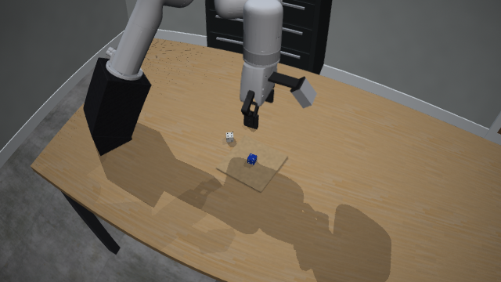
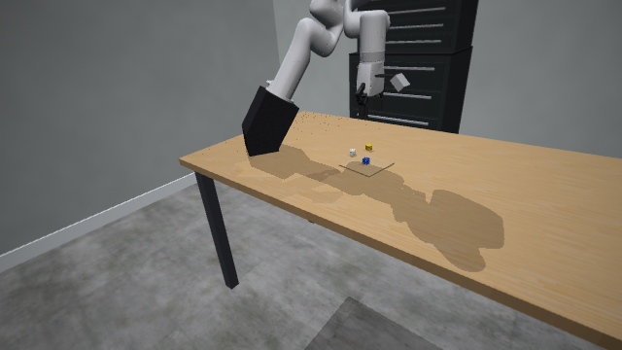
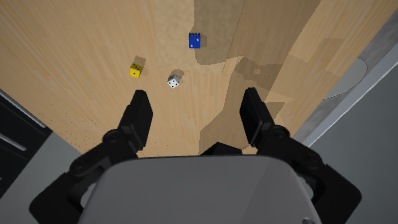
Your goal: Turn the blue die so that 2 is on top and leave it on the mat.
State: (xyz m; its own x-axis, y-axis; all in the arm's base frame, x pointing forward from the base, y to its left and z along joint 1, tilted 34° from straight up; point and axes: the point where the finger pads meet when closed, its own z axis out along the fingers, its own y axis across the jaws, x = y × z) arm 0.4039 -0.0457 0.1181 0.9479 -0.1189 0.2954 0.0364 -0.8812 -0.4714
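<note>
Pale wood grain is filling most of my feeds, and on that table point(image 1: 352, 157) the blue die point(image 1: 252, 158) is sitting flat near the middle of the thin, see-through mat point(image 1: 270, 174), fully inside its outline. It is deep blue with white pips; I am reading its top face as a low count, but the pips are too small for me to be sure.

Just off the mat's far-left corner, the white die point(image 1: 230, 136) is resting on bare wood. Beyond it, near but apart, the yellow die point(image 2: 368, 147) is lying on the table too. I am counting three dice, one of each colour, none stacked, and one mat.

Above them my gripper point(image 3: 196, 100) is hanging high over the table, fingers spread fully apart and holding nothing; the wrist view is looking down between them at all three dice.

Around the table I am seeing grey walls, a mottled grey floor, and a black drawer cabinet point(image 2: 437, 58) behind the arm's black base block point(image 1: 113, 106).
</note>
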